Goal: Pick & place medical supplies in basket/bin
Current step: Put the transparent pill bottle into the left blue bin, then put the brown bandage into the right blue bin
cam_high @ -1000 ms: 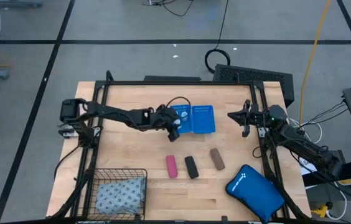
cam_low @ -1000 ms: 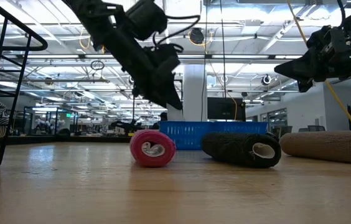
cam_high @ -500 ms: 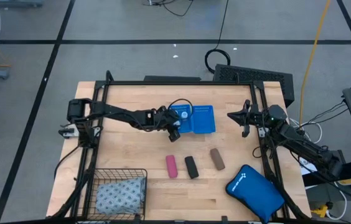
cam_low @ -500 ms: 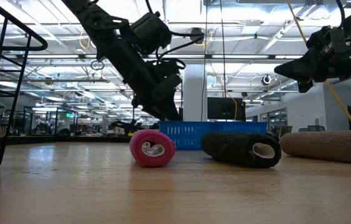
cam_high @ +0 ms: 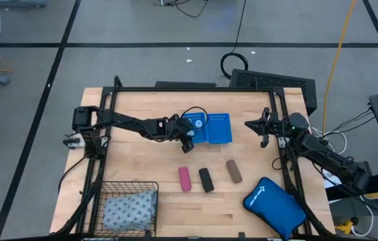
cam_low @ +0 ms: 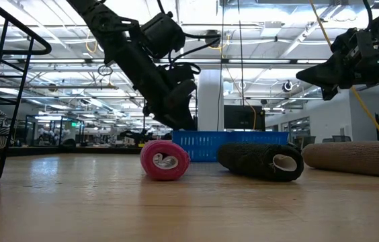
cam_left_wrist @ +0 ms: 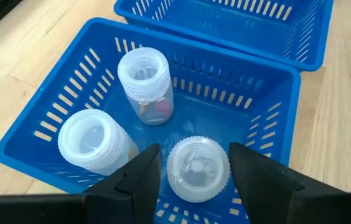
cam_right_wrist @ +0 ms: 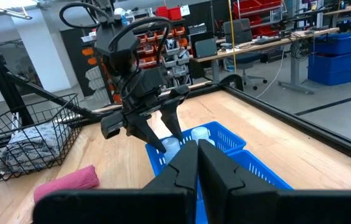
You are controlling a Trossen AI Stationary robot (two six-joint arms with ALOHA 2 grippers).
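My left gripper (cam_high: 188, 136) (cam_left_wrist: 195, 163) reaches into the left compartment of the bright-blue tray (cam_high: 221, 128) (cam_left_wrist: 70, 93), part open around a tiny white vial (cam_left_wrist: 197, 169). Two more vials (cam_left_wrist: 145, 81) (cam_left_wrist: 94, 140) stand in the same compartment. The pink roll (cam_high: 185, 179), black roll (cam_high: 206, 179) and brown roll (cam_high: 234, 171) lie on their sides on the table, nearer than the tray. The grey-blue dotted pack (cam_high: 130, 211) lies inside the black wire basket (cam_high: 130, 183). My right gripper (cam_high: 259, 128) (cam_right_wrist: 197, 155) waits shut above the table, right of the tray. My left gripper straddles the vial's ribbed cap (cam_left_wrist: 174, 177) with its two fingers, one on each side. The fingers come slanting down from the table's left. The vial stands upright, low in the tray's left compartment; whether its base rests on the floor is hidden.
A large bright-blue zip pouch (cam_high: 274, 206) lies at the table's near right corner. The tray's right compartment (cam_left_wrist: 238, 25) holds nothing. Bare wood stretches between the rolls and the basket. A black frame rail (cam_high: 189, 89) runs along the far edge.
My left gripper sank lower toward the blue tray and eased slightly toward the table's far side in the first half second, then kept still. The rolls, basket and right arm stayed put.
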